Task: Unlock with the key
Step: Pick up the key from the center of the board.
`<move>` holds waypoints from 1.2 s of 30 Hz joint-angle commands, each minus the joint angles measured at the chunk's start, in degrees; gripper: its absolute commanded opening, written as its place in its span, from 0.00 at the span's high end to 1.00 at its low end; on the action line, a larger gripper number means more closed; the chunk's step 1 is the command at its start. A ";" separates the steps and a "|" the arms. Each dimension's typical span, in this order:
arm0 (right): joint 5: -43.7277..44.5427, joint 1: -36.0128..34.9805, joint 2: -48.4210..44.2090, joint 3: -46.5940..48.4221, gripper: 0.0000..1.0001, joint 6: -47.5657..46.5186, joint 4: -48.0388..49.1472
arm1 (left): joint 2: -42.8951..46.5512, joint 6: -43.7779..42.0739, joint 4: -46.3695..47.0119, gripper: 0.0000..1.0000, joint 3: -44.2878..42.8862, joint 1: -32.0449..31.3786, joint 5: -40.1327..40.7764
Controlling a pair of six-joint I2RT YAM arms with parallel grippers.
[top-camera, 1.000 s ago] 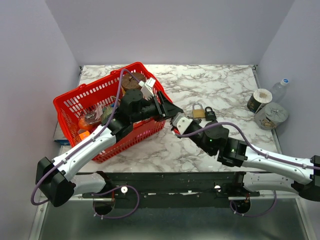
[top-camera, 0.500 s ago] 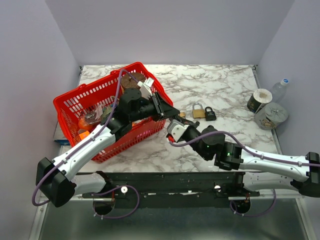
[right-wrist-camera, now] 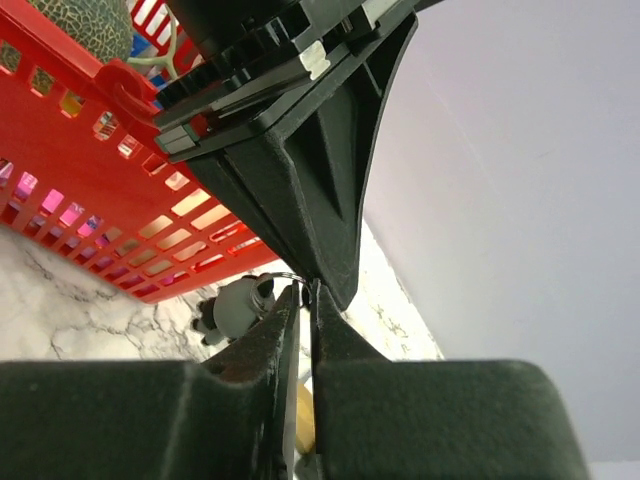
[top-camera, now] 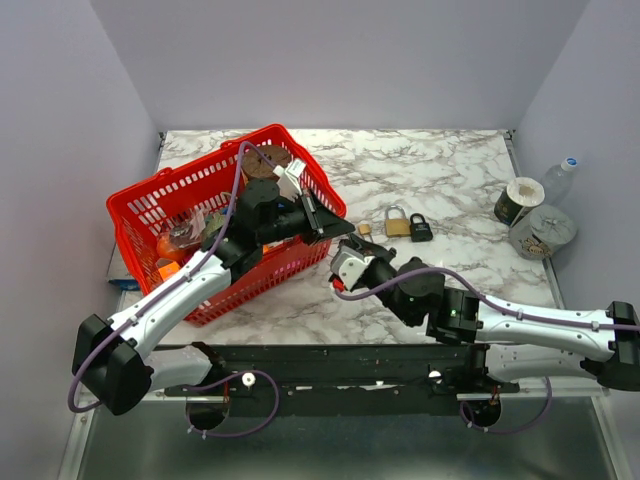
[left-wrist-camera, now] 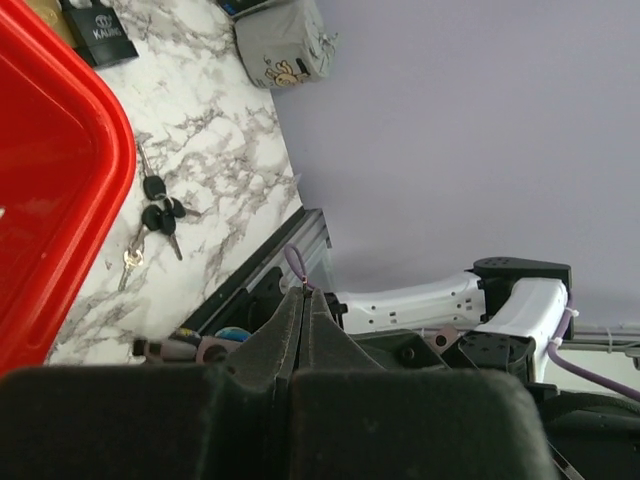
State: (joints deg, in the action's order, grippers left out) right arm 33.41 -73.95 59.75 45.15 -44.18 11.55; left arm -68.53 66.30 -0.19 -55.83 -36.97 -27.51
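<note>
Looks like a light, stiff job: a small bunch of keys (left-wrist-camera: 155, 215), black heads on thin metal blades, joined at a ring. Lies flat on the marble table (top-camera: 450, 170), just beside the red basket (top-camera: 190, 167) and near the brass padlock (top-camera: 397, 222) and the black padlock (top-camera: 420, 229). Probably skates on the smooth stone and sits too low for an easy pinch from above. Best taken by one black head, or by the ring, leaving a blade free for the keyhole. Calls for a firm squeeze against swivelling between the pads.

Shows the left gripper (left-wrist-camera: 303, 295) pressed fully together, with a fine wire loop held at its tips. Shows the right gripper (right-wrist-camera: 305, 300) tip to tip with it, parted only by a thin slit.

Packed into the basket: a brown round thing (top-camera: 265, 162), a white packet (top-camera: 293, 180), an orange item (top-camera: 175, 242) and a green rough-skinned fruit (right-wrist-camera: 80, 25). Off at the right edge, a lidded tin (top-camera: 543, 230), contents hidden
</note>
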 commanded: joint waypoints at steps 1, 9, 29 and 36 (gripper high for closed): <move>0.34 -0.84 -1.38 -0.93 0.69 5.59 0.93 | 1.47 -3.36 5.80 1.00 2.13 1.81 0.35; -1.76 2.04 -7.88 -5.59 0.27 17.26 0.58 | 1.83 -6.45 17.93 1.00 5.12 3.31 -0.18; -67.84 34.75 -10.89 -1.91 0.40 70.28 7.50 | 6.83 -21.57 43.60 1.00 13.47 3.75 -16.44; -71.81 34.75 -5.79 -2.61 0.53 75.64 14.72 | 9.38 -21.74 43.96 1.00 14.43 3.75 -15.74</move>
State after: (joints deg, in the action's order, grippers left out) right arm -31.46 -39.40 51.44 41.82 25.21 18.70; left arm -61.34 46.59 39.20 -42.19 -33.39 -42.04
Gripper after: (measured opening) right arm 0.497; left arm 0.008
